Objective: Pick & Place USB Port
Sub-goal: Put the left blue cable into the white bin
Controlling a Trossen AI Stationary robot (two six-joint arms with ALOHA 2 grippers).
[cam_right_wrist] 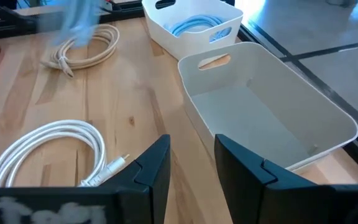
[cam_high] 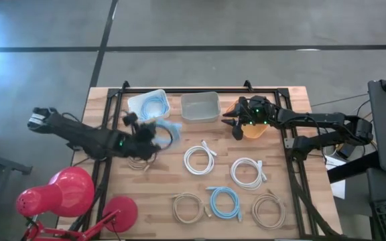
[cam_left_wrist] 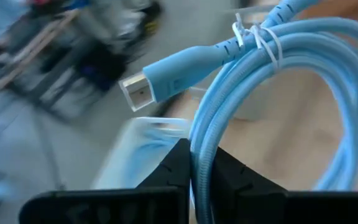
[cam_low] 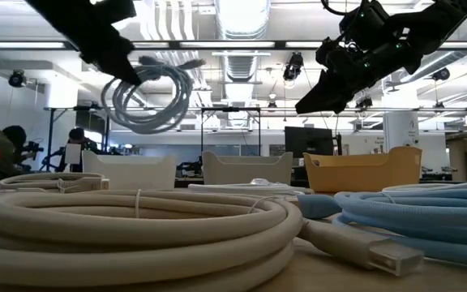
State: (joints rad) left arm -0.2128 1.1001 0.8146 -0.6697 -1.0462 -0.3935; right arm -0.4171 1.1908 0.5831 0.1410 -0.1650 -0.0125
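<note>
High view from above takes in a wooden surface (cam_high: pixel 200 184) carrying coiled cables and three bins along its far edge. Largest of the task's things is the white bin (cam_high: pixel 147 105), which already holds one light blue coil. It sits just beyond the left fingers (cam_high: pixel 154 136). Next to it is an empty grey bin (cam_high: pixel 200 106), then an orange bin (cam_high: pixel 254 128) directly under the right fingers (cam_high: pixel 236 127).

The left fingers are clamped on a light blue USB cable (cam_high: pixel 165 128), held clear of the surface. In the left wrist view the two dark fingers (cam_left_wrist: pixel 174 169) pinch that cable (cam_left_wrist: pixel 278 74), with its flat plug (cam_left_wrist: pixel 138 94) jutting free above them.

The step looks like carrying this coil to the white bin. To do it well, bring the fingers over the bin's middle, lower until the hanging loops are inside the walls, then release, so no loop drapes over the rim.

The right fingers (cam_right_wrist: pixel 191 163) are apart and empty, waiting.

Hard to make out: motion smears the coil's outline, so how much of it hangs below the fingers is unclear. The orange bin's contents are hidden beneath the right arm.
</note>
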